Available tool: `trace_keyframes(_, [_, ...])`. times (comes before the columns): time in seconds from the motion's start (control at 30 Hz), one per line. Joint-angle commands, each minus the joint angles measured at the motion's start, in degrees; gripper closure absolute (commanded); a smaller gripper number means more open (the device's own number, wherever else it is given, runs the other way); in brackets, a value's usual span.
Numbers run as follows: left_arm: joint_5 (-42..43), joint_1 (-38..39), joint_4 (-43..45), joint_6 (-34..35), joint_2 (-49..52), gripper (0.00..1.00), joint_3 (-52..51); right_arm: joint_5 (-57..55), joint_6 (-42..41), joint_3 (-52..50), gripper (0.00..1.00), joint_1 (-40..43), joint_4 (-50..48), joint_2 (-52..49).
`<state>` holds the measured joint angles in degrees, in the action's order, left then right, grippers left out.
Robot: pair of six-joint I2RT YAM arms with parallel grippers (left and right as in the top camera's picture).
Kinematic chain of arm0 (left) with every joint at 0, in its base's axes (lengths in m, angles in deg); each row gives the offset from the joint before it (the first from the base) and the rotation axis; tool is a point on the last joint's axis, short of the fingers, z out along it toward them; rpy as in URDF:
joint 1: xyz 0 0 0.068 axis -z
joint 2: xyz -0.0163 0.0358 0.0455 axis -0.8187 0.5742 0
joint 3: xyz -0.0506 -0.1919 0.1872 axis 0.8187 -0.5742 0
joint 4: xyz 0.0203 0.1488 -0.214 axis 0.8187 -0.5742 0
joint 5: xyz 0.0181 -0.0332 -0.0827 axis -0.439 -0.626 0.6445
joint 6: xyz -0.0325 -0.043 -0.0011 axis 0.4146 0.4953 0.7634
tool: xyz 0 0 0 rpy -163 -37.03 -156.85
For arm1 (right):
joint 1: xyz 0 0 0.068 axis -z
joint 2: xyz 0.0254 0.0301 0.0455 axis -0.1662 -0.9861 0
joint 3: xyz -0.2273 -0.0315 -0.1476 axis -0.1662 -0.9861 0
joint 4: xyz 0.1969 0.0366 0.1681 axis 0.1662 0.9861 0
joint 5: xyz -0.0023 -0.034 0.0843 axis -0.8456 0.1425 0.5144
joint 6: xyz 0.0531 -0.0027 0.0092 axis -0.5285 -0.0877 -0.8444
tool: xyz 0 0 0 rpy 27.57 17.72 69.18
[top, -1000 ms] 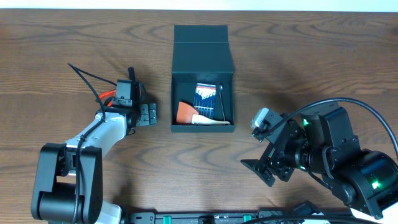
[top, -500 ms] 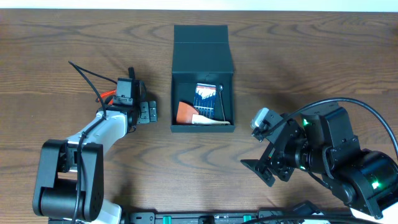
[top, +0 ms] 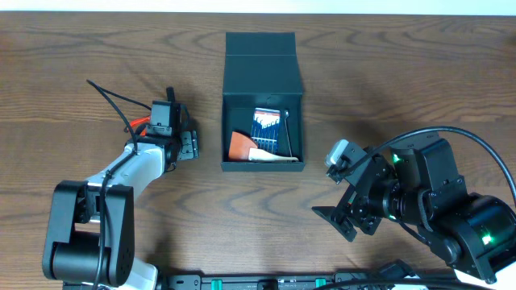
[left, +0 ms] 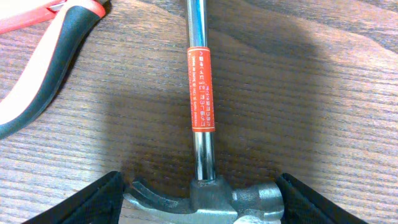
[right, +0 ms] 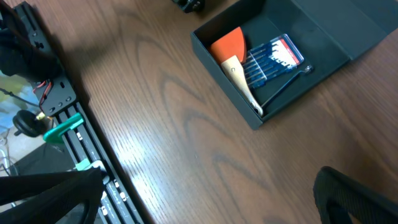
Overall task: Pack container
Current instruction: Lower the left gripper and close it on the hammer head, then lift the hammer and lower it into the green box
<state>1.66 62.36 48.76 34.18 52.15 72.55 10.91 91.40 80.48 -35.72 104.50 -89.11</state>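
the step in hand looks to be picking up the steel-shafted claw hammer with an orange-red label, which lies flat on the brown wood-grain table. the left gripper hangs over the hammer's head with its dark fingers spread wide, one on each side of the head and closing on it. to do this well, it should probably keep closing across the head, where the weight sits, so the long shaft does not swing. polished steel is likely slippery, so a firm squeeze is wise. it should also stay clear of the red-and-black handled pliers lying just beside the shaft at the far end. the right gripper waits near the table's front edge, its fingers apart and holding nothing. the dark teal-black square container sits near the middle of the table, to the right of the left gripper and well apart from the right one. its hinged lid is folded back flat, away from the robot. inside lie an orange scraper with a pale handle, a blue pack of small tools and a thin dark metal tool. little floor is left free, so the hammer may need to go in at an angle or rest on top of them
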Motion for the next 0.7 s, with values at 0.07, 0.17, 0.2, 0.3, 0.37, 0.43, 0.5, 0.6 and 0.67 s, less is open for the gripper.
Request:
trace_keyframes(0.07, [1.0,0.1,-0.6,1.2,1.6,0.28,0.1,0.0,-1.0,-0.1,0.01,0.3,0.0,0.0])
trace_keyframes(0.17, [1.0,0.1,-0.6,1.2,1.6,0.32,0.1,0.0,-1.0,-0.1,0.01,0.3,0.0,0.0])
trace_keyframes(0.2, [1.0,0.1,-0.6,1.2,1.6,0.34,0.1,0.0,-1.0,-0.1,0.01,0.3,0.0,0.0])
trace_keyframes(0.3, [1.0,0.1,-0.6,1.2,1.6,0.36,0.1,0.0,-1.0,-0.1,0.01,0.3,0.0,0.0])
trace_keyframes(0.37, [1.0,0.1,-0.6,1.2,1.6,0.38,0.1,0.0,-1.0,-0.1,0.01,0.3,0.0,0.0])
trace_keyframes(0.43, [1.0,0.1,-0.6,1.2,1.6,0.40,0.1,0.0,-1.0,-0.1,0.01,0.3,0.0,0.0])
trace_keyframes(0.5, [1.0,0.1,-0.6,1.2,1.5,0.43,0.1,0.0,-1.0,-0.1,0.01,0.3,0.0,0.0])
trace_keyframes(0.6, [1.0,0.1,-0.6,1.2,0.9,0.43,0.1,0.0,-1.0,-0.1,0.01,0.3,0.0,0.0])
trace_keyframes(0.67, [1.0,0.1,-0.6,1.2,-0.1,0.44,0.1,0.0,-1.0,-0.1,0.01,0.3,0.0,0.0])
